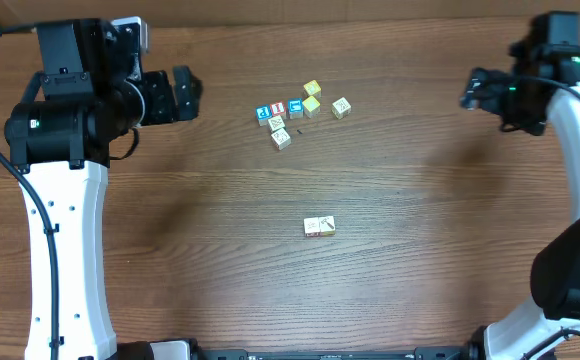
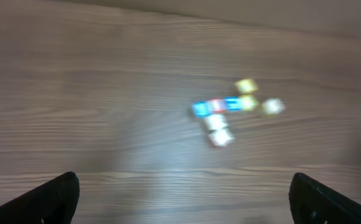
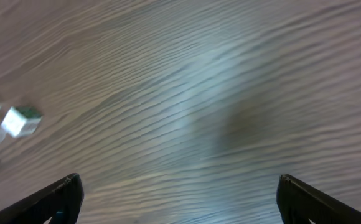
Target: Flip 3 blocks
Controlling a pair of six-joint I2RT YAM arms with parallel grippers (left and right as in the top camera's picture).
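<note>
A: Where's the left gripper (image 1: 192,95)?
B: Far left, jaws wide open, empty.
A: & the blocks?
B: Mid table, in a bunch. Blue-letter block (image 1: 263,114) touches a red cube (image 1: 278,109). Two yellow cubes (image 1: 312,89) are next. Red-edged block (image 1: 319,227) lies against another, well apart. Green-marked block (image 1: 341,107) is just right of the yellows.
A: Right gripper (image 1: 470,90)?
B: Far right, open too.

1. A cluster of blocks (image 1: 295,108) lies on the desk (image 1: 220,260), far side, near the middle.
2. In it, four blocks make a row from left to right. A rear block (image 1: 313,89) sits behind the row's right end, and two front blocks (image 1: 281,139) sit before its left part.
3. A side block (image 1: 341,107) lies just right of the row, apart.
4. A pair of blocks (image 1: 319,227), touching, lies alone, well before the cluster.
</note>
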